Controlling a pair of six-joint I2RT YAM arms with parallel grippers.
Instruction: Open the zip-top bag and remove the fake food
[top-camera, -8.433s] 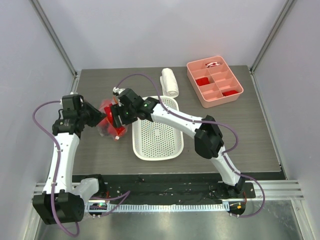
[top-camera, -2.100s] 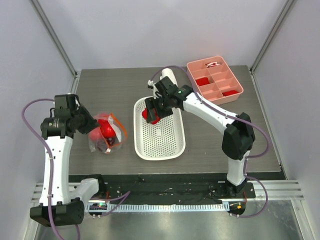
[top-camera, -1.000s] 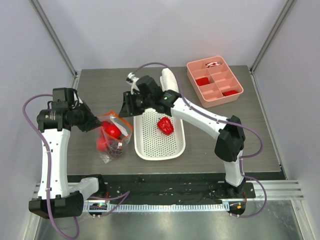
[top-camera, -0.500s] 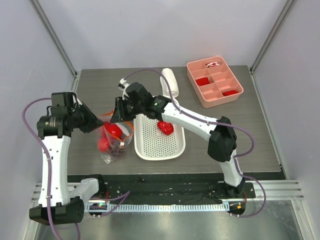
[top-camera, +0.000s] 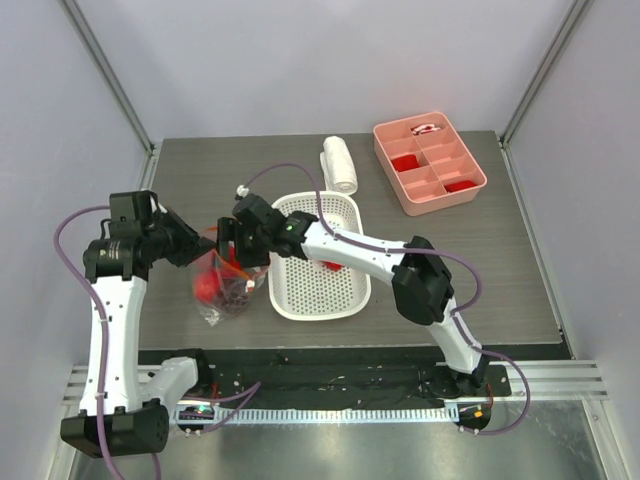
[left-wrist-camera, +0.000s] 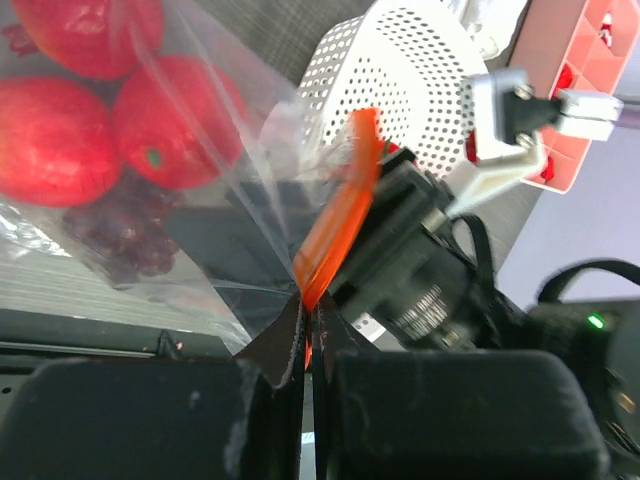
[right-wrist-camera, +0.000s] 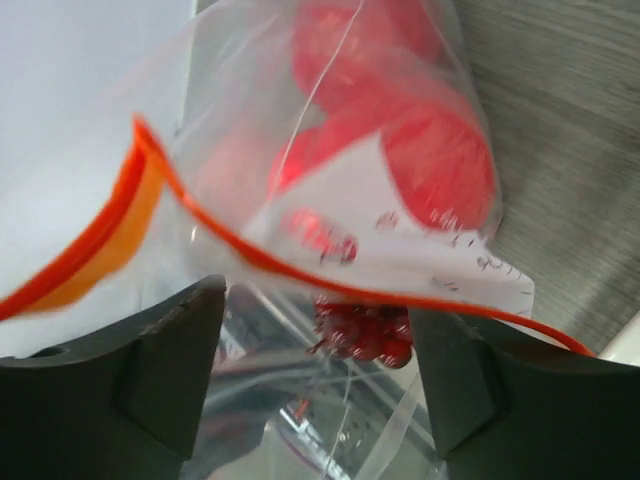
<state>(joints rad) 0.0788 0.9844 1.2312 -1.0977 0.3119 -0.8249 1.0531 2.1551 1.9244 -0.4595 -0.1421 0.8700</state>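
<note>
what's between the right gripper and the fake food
In the right wrist view, the clear plastic of the zip-top bag and its orange-red zip strip cross in front of the open right gripper, the fake food behind.

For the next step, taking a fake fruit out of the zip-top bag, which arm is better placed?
Right. The right gripper is open at the mouth of the zip-top bag, facing the red fruits. The left gripper is shut on the orange zip strip, holding the bag.
</note>
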